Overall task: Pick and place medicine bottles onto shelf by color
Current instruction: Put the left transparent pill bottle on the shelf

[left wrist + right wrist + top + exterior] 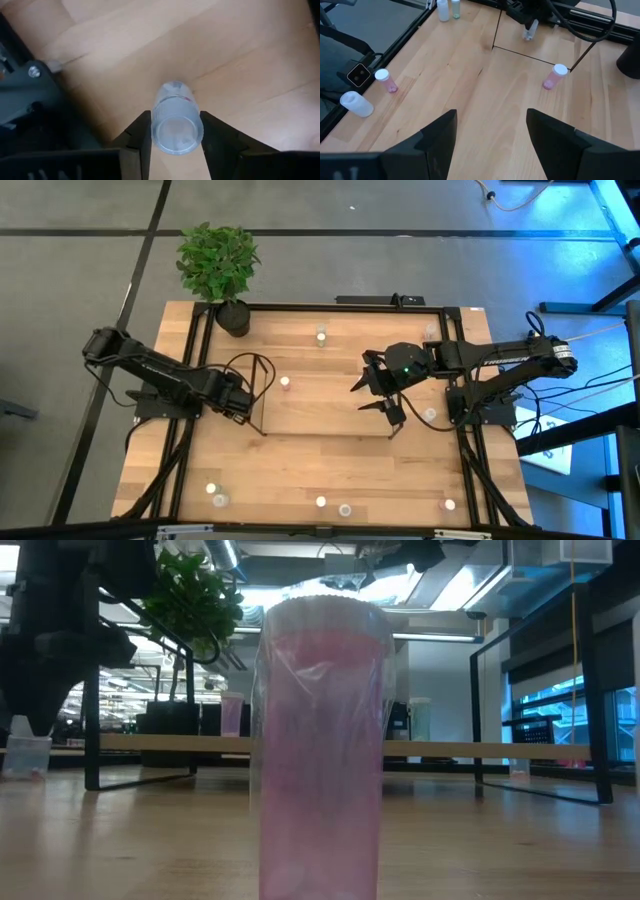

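Two arms show from above: the left gripper (243,402) sits at the shelf's (262,395) left end, the right gripper (378,392) hangs at its right end over the worktop (320,465). Its wrist view shows the left gripper (176,145) closed on a grey-clear bottle (176,120). The right wrist view shows the right gripper (491,131) spread wide and empty, a pink bottle (554,76) beyond by the shelf's rod.

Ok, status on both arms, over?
Left pincer shut on a clear bottle at the shelf's left end. Right pincer open, empty, over bare wood. Pink bottle ahead; nothing blocking.
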You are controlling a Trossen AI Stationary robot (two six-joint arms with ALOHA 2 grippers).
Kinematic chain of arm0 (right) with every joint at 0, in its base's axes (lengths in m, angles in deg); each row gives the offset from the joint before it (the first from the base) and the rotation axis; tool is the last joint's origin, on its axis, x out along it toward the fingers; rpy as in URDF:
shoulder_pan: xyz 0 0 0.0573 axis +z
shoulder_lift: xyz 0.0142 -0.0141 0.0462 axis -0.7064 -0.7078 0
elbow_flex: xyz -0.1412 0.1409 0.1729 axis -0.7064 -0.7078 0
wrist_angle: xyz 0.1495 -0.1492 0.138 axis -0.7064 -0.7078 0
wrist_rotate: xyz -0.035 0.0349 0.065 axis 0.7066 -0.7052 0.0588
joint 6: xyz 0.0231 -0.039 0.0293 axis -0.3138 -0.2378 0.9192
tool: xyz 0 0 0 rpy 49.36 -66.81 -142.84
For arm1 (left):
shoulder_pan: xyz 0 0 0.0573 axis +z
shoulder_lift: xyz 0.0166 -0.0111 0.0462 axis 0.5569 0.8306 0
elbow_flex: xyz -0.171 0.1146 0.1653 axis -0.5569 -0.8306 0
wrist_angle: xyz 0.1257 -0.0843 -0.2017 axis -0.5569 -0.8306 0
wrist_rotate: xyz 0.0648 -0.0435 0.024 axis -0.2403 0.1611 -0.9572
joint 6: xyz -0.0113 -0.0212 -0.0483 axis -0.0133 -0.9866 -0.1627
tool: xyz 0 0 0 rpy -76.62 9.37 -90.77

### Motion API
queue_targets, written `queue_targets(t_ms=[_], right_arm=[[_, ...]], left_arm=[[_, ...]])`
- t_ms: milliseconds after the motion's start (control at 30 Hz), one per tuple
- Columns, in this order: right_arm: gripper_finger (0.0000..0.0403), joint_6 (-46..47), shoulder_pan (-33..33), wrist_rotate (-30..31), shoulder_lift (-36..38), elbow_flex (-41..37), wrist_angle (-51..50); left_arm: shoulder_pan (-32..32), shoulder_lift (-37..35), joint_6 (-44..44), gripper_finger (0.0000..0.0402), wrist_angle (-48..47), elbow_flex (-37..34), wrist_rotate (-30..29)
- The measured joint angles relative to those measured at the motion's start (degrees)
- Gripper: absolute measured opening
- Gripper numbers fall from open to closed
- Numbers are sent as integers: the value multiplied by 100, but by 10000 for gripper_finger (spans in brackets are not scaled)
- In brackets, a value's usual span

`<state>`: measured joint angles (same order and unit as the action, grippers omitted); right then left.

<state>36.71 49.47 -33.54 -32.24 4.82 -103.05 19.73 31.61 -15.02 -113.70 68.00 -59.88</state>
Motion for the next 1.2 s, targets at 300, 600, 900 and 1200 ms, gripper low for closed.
queue_targets(t_ms=[300,600,900,1200], right_arm=[[242,0,0,-2,0,0,0],[242,0,0,-2,0,0,0],[242,0,-2,-2,0,0,-10],[242,0,0,-2,0,0,-18]], left_arm=[[-188,-1,-23,120,-870,781,-146],[-186,-3,13,122,-1864,1661,-523],[-186,-4,61,122,-2645,2543,-889],[-186,-3,813,122,-2639,3404,-1332]])
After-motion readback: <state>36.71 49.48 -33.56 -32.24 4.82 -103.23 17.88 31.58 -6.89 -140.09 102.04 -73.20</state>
